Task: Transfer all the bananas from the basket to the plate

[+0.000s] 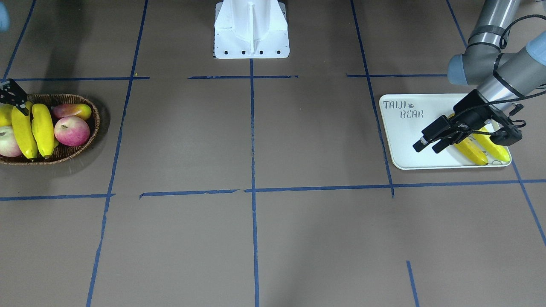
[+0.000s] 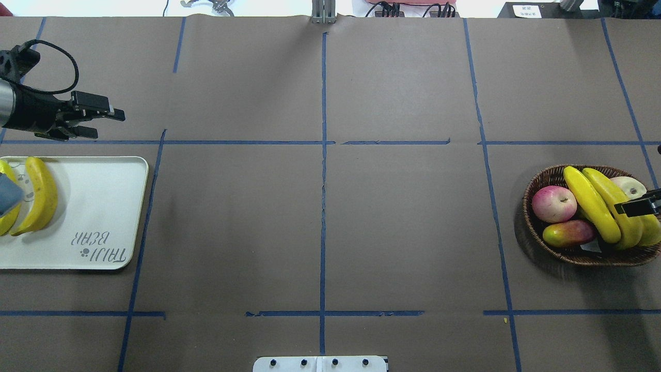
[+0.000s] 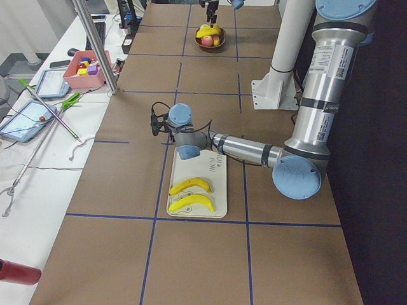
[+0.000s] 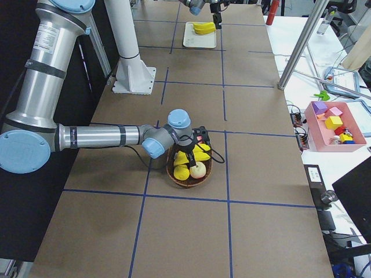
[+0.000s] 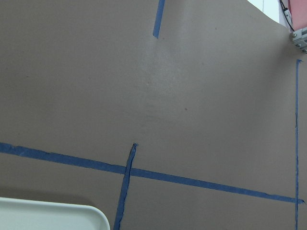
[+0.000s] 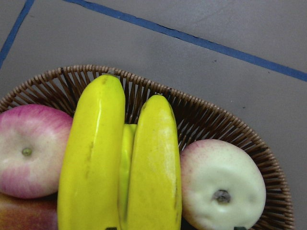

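I am reporting the pick step underway: two bananas are lying on the plate, two more are sitting in the basket beside apples, the right gripper is hovering there with fingers apart and empty, the left gripper is idling beyond the plate with fingers spread, and the next move is calling for a descent astride one banana.

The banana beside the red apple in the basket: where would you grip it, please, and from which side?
Likely mid-length on that banana, from straight above, closing across its width: it lies uppermost in the basket, raised above the red apple on one side, with a groove against the second banana on the other.
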`<state>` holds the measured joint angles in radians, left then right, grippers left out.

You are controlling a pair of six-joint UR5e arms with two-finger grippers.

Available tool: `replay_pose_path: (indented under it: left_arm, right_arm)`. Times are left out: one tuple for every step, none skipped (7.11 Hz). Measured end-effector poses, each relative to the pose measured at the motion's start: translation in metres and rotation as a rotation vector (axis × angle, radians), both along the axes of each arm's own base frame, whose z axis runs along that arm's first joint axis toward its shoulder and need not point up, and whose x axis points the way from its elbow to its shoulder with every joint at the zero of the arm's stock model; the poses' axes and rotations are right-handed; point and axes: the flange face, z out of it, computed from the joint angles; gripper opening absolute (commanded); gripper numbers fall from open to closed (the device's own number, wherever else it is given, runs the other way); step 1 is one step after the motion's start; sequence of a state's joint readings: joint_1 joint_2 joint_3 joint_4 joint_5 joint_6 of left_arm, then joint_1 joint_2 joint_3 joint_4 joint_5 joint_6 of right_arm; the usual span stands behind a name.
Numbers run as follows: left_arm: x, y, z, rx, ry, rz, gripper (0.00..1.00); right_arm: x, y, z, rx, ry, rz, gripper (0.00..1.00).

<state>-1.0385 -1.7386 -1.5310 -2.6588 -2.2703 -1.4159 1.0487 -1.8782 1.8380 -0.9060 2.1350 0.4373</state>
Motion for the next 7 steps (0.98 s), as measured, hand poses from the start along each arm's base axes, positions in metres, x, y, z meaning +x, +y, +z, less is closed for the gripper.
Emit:
replay_pose_path:
  left_arm:
    - [0.000, 0.000, 0.000, 0.001, 0.000, 0.000, 1.00]
    - [0.000, 0.000, 0.000, 0.000, 0.000, 0.000, 1.00]
    - [0.000, 0.000, 0.001, -0.001, -0.001, 0.000, 1.00]
    - [0.000, 0.000, 0.001, -0.002, -0.001, 0.000, 1.00]
    - [0.000, 0.001, 0.001, -0.002, -0.001, 0.000, 1.00]
    - [0.000, 0.001, 0.001, -0.002, -0.001, 0.000, 1.00]
    - [0.000, 0.001, 0.001, -0.002, -0.001, 0.000, 1.00]
  right_arm:
    - [0.000, 0.002, 0.002, -0.004, 0.003, -0.001, 0.78]
    - [-0.002, 0.003, 0.003, -0.006, 0.005, -0.008, 0.77]
    - [-0.006, 0.005, 0.003, -0.006, 0.005, -0.018, 0.76]
    - [-0.010, 0.006, 0.003, -0.006, 0.005, -0.029, 0.74]
    - [-0.014, 0.008, 0.003, -0.005, 0.009, -0.038, 0.63]
    - [-0.017, 0.010, 0.005, -0.002, 0.020, -0.043, 0.48]
    - [-0.020, 0.013, 0.008, 0.000, 0.034, -0.049, 0.33]
